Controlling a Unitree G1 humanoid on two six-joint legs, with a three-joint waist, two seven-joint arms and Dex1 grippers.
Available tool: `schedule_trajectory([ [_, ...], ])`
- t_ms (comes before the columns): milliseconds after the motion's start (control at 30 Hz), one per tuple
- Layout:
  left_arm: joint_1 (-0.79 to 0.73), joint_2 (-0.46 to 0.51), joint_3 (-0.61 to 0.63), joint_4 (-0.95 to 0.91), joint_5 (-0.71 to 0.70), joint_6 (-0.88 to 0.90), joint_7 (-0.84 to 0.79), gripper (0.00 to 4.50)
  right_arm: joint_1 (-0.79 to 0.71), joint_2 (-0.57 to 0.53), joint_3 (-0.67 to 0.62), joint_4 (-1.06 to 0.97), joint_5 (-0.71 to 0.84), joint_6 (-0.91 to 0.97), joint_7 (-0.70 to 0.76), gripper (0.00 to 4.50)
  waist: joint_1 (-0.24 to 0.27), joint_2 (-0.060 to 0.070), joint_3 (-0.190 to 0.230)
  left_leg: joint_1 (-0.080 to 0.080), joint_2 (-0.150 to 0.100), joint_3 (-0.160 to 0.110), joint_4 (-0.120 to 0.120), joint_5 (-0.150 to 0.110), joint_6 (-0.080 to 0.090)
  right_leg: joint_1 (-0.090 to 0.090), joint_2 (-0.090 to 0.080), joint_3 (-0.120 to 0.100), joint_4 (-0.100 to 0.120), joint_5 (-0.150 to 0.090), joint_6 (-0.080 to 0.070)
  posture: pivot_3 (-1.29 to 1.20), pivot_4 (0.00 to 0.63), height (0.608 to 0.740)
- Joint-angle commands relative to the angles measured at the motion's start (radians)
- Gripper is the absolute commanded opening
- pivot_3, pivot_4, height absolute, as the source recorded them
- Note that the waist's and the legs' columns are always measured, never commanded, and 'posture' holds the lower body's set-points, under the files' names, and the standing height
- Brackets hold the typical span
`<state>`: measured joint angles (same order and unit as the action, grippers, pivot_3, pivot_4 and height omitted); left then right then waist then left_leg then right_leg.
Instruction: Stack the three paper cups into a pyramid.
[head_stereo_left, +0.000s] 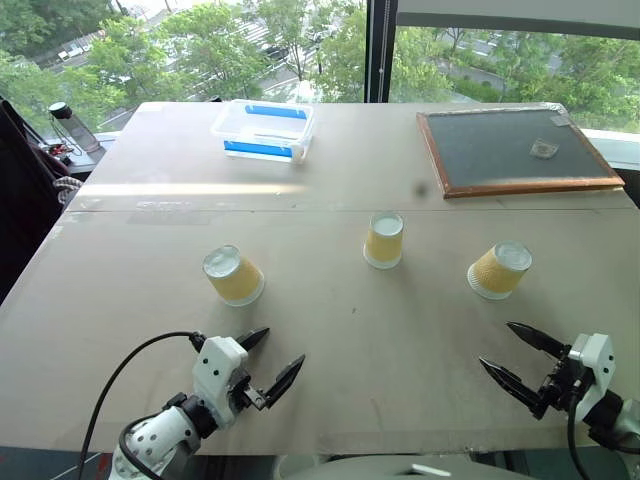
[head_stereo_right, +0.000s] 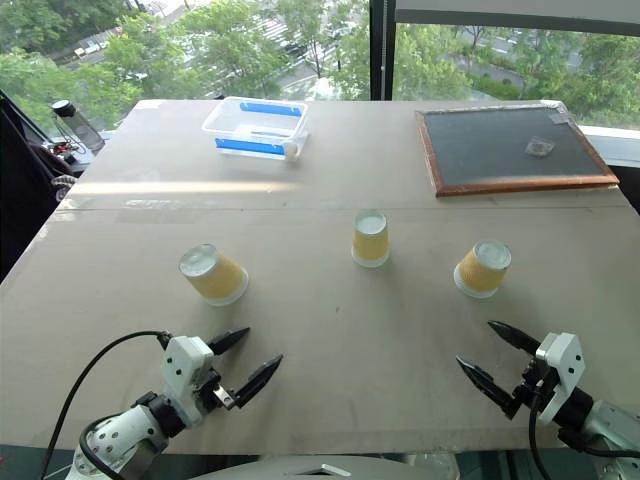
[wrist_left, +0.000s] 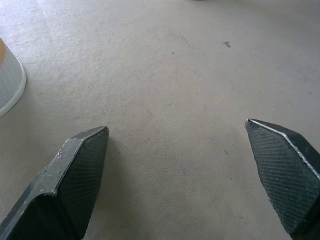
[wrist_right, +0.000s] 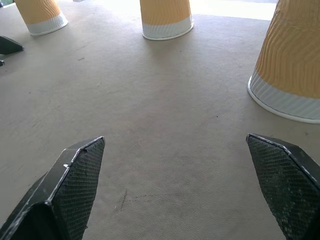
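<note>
No writing or brand reads anywhere on this table (head_stereo_left: 330, 400), so on to the layout. Three paper cups stand upside down, white bases up, in a loose row across the middle, well apart from one another: the left cup (head_stereo_left: 234, 275) at about nine o'clock from the centre cup (head_stereo_left: 384, 240), the right cup (head_stereo_left: 499, 270) at about four o'clock from it. None is stacked.

At twelve o'clock, far side, a clear plastic box with blue strips (head_stereo_left: 264, 129) sits toward the left, and a wood-framed dark board (head_stereo_left: 510, 150) lies toward the right with a small clear item (head_stereo_left: 544, 149) on it. A dark bottle (head_stereo_left: 72, 126) stands off the table's far left corner.

Down at six o'clock, the left gripper (head_stereo_left: 270, 360) hovers with fingers spread wide, holding nothing, the left cup just ahead of it. The right gripper (head_stereo_left: 518, 358) is likewise splayed and empty, the right cup ahead. Bare tabletop lies between each gripper and its nearest cup.
</note>
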<state>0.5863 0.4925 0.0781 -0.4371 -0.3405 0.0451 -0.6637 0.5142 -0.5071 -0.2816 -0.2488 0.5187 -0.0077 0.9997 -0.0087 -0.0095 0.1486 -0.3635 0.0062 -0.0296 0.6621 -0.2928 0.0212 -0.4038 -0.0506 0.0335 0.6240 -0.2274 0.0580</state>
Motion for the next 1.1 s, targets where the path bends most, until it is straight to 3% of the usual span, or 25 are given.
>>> schedule_trajectory([
  [33,0.007,0.012,-0.004,0.018,-0.001,0.019,-0.019,4.49,0.009,-0.004,-0.026,-0.025,0.012,-0.021,0.000,4.50,0.000,0.000,0.000,0.000,0.000,0.000,0.000,0.000,0.000,0.000,0.000,0.000,0.000,0.000,0.000,0.00,0.150,0.740],
  [833,-0.043,0.015,-0.014,0.043,0.013,0.012,-0.045,4.49,-0.016,0.021,-0.064,-0.001,0.026,-0.066,-0.059,4.50,0.010,0.000,0.000,0.000,0.000,0.000,0.000,0.000,0.000,0.000,0.000,0.000,0.000,0.000,0.000,0.00,0.150,0.740],
  [1100,-0.085,0.076,0.007,0.022,0.030,-0.006,-0.087,4.49,-0.055,-0.001,0.023,-0.106,0.044,0.012,-0.039,4.50,0.017,0.000,0.001,0.000,0.000,-0.001,0.000,0.000,0.000,0.000,0.001,-0.001,0.001,0.000,0.000,0.00,0.150,0.740],
])
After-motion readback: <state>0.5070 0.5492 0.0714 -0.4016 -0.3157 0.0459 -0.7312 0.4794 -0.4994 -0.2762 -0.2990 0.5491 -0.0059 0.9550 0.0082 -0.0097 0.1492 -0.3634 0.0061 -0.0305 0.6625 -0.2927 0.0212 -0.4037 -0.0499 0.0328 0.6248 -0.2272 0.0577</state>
